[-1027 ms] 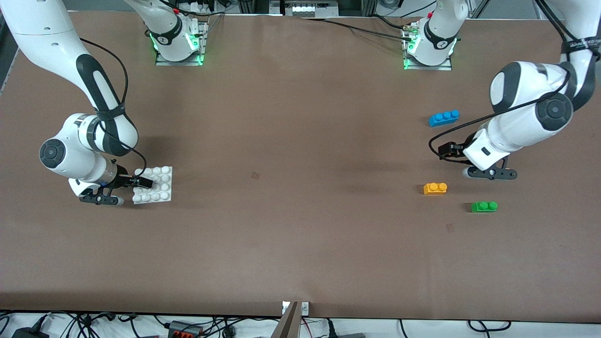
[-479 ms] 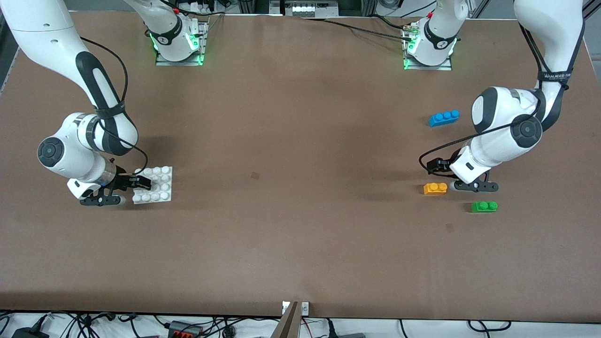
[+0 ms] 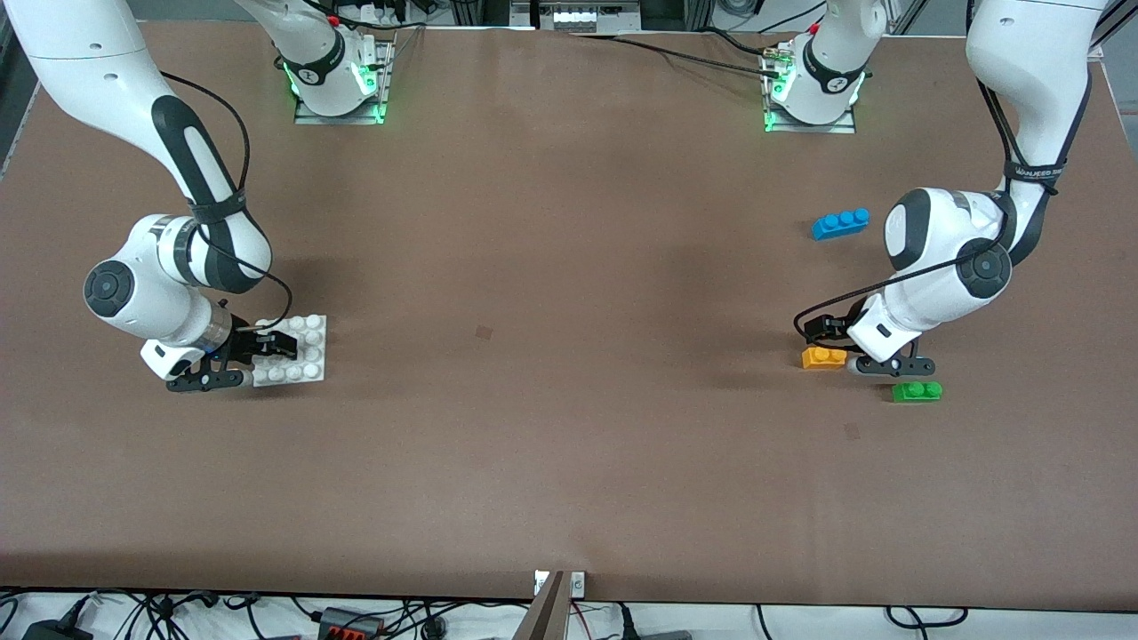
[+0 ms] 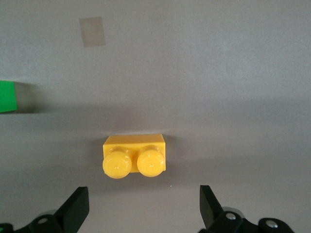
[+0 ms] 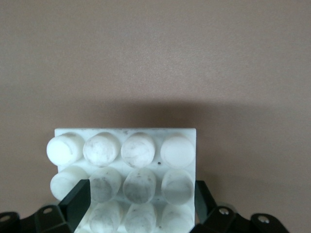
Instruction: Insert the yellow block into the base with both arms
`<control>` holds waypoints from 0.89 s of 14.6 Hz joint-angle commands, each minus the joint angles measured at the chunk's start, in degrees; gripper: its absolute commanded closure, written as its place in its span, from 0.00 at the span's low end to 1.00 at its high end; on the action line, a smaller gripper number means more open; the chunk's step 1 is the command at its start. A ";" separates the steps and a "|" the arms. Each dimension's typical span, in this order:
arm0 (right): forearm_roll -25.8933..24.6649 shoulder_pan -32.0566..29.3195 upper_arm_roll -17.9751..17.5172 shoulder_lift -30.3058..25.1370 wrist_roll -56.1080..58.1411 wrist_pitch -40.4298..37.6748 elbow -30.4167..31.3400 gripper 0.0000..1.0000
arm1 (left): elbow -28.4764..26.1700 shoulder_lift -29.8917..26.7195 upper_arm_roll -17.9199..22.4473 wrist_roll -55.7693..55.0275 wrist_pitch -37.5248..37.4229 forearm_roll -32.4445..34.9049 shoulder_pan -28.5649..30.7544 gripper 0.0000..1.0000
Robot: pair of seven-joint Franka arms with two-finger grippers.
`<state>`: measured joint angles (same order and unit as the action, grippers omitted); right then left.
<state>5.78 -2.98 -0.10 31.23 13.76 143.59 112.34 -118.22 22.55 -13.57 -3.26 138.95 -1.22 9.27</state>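
Left wrist view shows the yellow block (image 4: 134,155) lying on the table between the wide-open, empty fingers of the left gripper (image 4: 143,206), its long side running from one finger to the other. At the right arm's end, the right gripper (image 5: 138,204) is open above the base (image 5: 125,170), gripping nothing yet. The left arm is the close one to the block, so I think it goes straight down.
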 commanded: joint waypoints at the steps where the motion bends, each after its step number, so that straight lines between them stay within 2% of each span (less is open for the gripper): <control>1: 1.34 -0.54 -0.34 0.67 3.11 0.46 0.51 0.05 | 1.85 1.53 -0.23 0.63 0.62 -0.19 0.14 0.00; 2: 1.34 -0.54 -0.34 0.93 3.20 0.46 0.51 0.05 | 2.12 2.06 -0.23 0.80 0.62 -0.10 0.22 0.00; 4: 1.34 -0.54 -0.34 1.02 3.11 0.38 0.51 0.06 | 2.73 2.59 -0.32 1.07 0.88 5.24 0.49 0.00; 10: 1.34 -0.36 -0.34 1.72 3.11 0.29 0.51 0.16 | 3.17 4.79 -0.32 0.19 3.43 5.62 1.02 0.00; 13: 1.34 -0.36 -0.34 2.16 3.11 0.11 0.51 0.29 | 3.18 5.92 -0.32 0.01 5.10 5.62 1.10 0.00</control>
<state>5.84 -3.17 0.06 31.84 14.88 143.53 112.36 -116.23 26.86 -13.55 -3.05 142.85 2.72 9.83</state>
